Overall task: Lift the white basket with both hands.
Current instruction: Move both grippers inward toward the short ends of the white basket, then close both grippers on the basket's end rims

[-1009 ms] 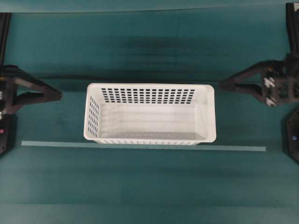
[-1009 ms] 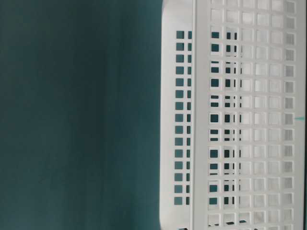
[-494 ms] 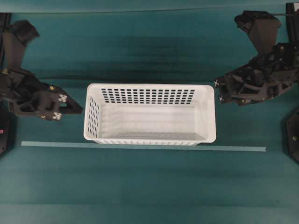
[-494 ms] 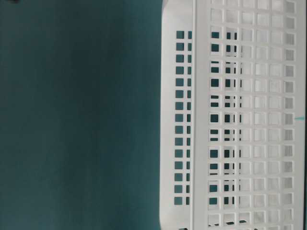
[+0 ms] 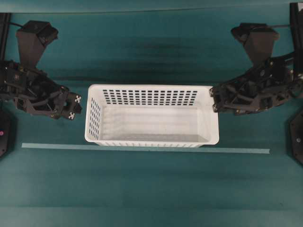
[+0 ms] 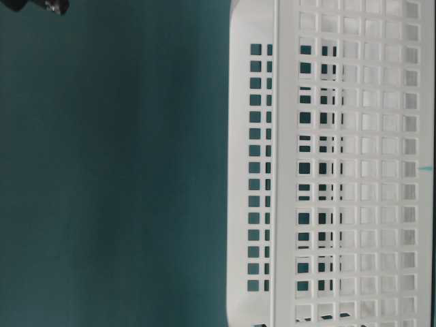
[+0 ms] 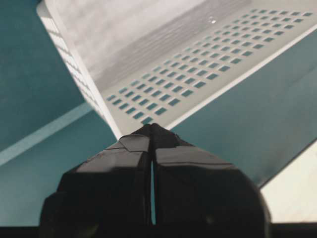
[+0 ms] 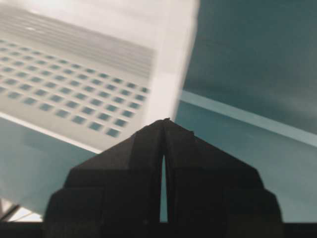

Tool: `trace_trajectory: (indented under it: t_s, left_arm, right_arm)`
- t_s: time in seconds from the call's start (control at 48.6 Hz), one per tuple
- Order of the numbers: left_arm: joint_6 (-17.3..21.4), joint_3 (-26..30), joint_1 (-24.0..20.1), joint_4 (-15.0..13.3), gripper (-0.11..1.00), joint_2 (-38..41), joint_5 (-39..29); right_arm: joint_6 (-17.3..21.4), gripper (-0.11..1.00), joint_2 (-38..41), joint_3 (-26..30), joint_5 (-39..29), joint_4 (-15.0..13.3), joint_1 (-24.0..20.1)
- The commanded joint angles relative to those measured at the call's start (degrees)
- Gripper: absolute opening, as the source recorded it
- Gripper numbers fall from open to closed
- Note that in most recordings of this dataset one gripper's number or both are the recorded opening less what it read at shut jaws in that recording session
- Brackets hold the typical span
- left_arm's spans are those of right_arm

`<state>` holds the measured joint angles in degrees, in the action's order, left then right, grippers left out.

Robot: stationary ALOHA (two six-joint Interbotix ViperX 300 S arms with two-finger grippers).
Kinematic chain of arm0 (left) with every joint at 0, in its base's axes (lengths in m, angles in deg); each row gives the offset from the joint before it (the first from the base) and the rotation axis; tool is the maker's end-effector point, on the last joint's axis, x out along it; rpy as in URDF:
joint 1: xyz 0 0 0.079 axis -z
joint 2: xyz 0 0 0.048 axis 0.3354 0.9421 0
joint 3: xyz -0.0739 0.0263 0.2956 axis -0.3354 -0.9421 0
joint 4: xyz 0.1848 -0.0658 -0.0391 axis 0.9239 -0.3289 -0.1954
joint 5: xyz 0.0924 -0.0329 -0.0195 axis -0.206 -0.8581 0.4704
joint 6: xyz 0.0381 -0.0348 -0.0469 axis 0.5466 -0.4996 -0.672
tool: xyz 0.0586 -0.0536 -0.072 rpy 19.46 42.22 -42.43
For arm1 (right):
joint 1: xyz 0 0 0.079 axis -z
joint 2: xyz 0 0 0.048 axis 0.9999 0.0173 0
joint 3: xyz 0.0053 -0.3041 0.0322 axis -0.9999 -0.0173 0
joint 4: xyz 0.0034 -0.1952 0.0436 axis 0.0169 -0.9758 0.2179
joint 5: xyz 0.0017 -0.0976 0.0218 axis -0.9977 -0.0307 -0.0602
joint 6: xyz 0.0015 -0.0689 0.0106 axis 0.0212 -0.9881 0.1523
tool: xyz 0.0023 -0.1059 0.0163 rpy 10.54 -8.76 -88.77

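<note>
Overhead exterior: since a second ago both grippers, left gripper (image 5: 73, 105) and right gripper (image 5: 214, 100), jaws together, have closed in on the white basket (image 5: 151, 115) ends.

Overhead, sideways table-level, two wrists share basket (image 5: 151, 116).

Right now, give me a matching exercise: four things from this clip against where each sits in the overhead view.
Things:
1. basket
2. left gripper
3. right gripper
4. pale strip

Places:
A. left of the basket, apart from it
B. centre of the table
C. at the basket's right rim
D. along the table in front of the basket

Pairs: 1-B, 2-A, 3-C, 4-D
</note>
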<state>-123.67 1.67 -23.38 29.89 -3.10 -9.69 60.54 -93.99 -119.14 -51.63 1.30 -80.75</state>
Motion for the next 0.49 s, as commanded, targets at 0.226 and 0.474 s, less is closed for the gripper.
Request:
trace_trajectory:
  t_s: [0.226, 0.474]
  left_arm:
    - [0.3, 0.7, -0.2, 0.4, 0.02, 0.5, -0.1]
    - [-0.4, 0.3, -0.2, 0.4, 0.51, 0.8, 0.3]
  right_arm:
    - [0.7, 0.37, 1.8, 0.0, 1.1, 0.4, -0.1]
    - [3.3, 0.87, 3.6, 0.2, 1.1, 0.4, -0.4]
